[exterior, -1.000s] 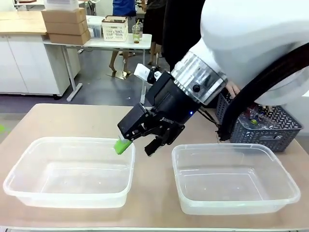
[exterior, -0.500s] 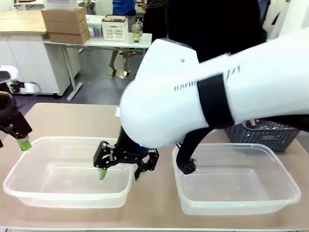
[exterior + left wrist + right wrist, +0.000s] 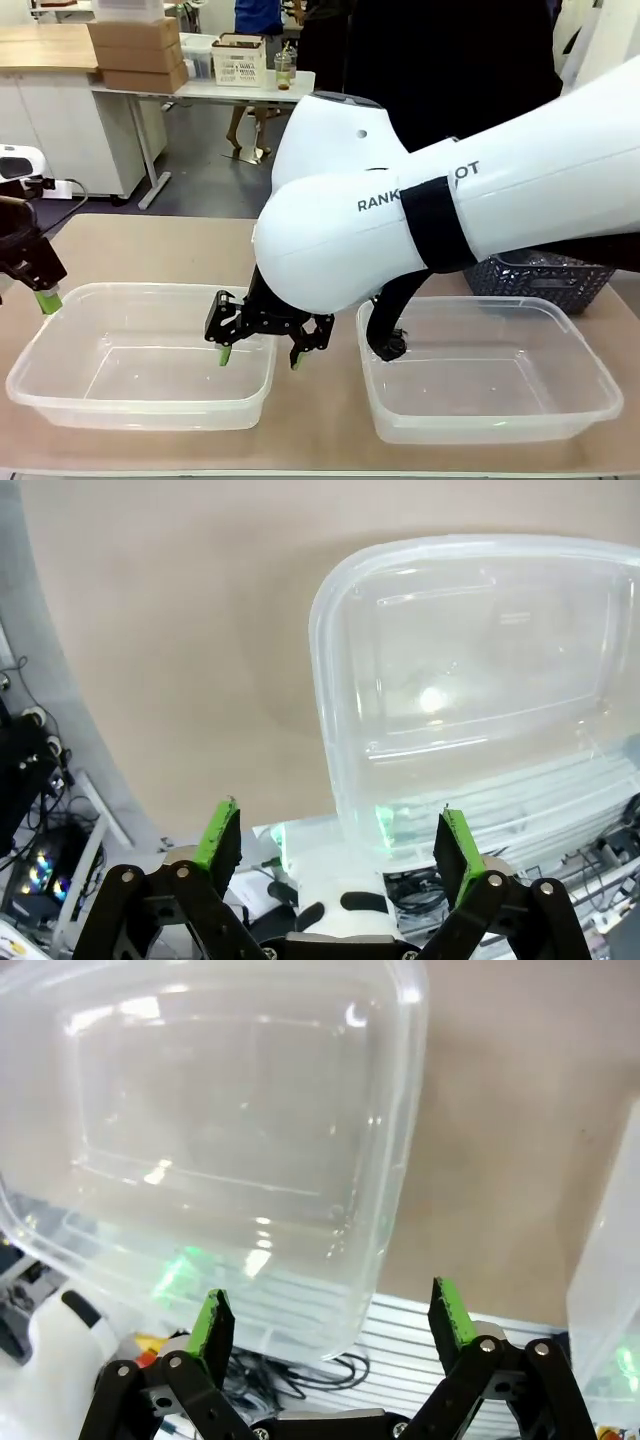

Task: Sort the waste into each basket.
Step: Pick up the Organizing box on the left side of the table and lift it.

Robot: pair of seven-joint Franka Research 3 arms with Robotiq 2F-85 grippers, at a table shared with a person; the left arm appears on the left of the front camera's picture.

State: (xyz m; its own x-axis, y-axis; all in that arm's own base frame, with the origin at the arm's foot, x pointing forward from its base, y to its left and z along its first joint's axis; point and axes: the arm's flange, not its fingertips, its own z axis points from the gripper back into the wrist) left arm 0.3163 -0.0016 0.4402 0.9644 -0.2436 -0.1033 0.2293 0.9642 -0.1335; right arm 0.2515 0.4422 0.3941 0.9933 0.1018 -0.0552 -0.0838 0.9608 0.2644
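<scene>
The table (image 3: pixel 150 250) carries the left tub (image 3: pixel 120 402), the right tub (image 3: pixel 480 418) and a dark grey basket (image 3: pixel 545 282).

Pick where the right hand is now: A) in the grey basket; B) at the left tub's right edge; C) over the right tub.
B: the right hand, open and empty, straddles the right wall of the left tub, apart from the right tub.

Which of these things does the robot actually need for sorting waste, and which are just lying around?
For the job:
- left tub and right tub, both empty
- left tool and right tool, both open

Just lying about:
- grey basket, contents hard to see
- cardboard boxes and white crate, in the background
</scene>
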